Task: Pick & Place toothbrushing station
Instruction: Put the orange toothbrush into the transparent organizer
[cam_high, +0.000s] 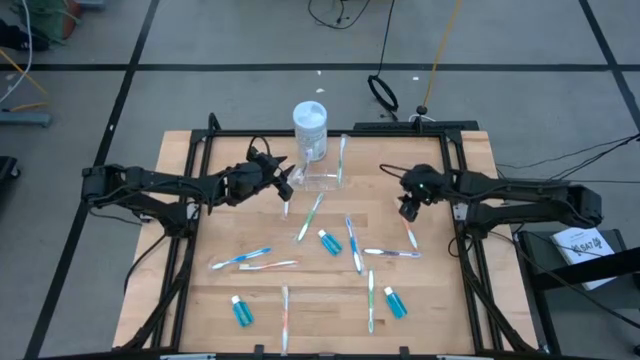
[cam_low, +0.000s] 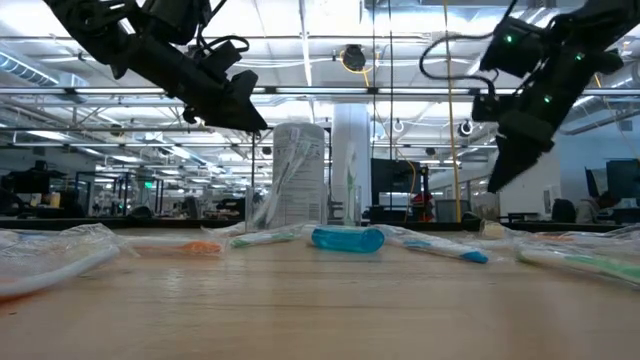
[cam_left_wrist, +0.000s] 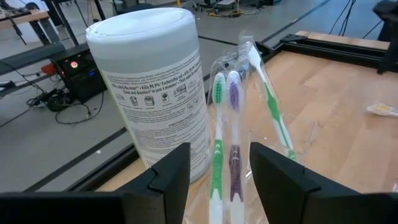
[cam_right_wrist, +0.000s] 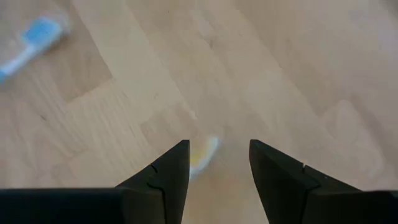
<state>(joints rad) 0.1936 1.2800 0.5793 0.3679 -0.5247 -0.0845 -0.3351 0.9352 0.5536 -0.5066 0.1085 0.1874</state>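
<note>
The toothbrushing station (cam_high: 322, 179), a clear plastic holder, stands on the table at the far middle, just in front of the white jar (cam_high: 310, 125). A green toothbrush (cam_left_wrist: 216, 155) and a purple toothbrush (cam_left_wrist: 234, 149) stand upright in it, and a wrapped green-handled one (cam_left_wrist: 272, 112) leans beside them. My left gripper (cam_high: 286, 189) is open at the holder's left side, and the two upright brushes show between its fingers. My right gripper (cam_high: 408, 209) is open, pointing down above the bare table at the right, over an orange-tipped toothbrush (cam_right_wrist: 203, 155).
Several toothbrushes (cam_high: 242, 259) (cam_high: 354, 245) (cam_high: 371, 300) and small blue tubes (cam_high: 330, 241) (cam_high: 394, 302) (cam_high: 241, 311) lie scattered over the table's middle and near half. A black frame (cam_high: 455, 150) borders the tabletop. The jar stands close behind the holder.
</note>
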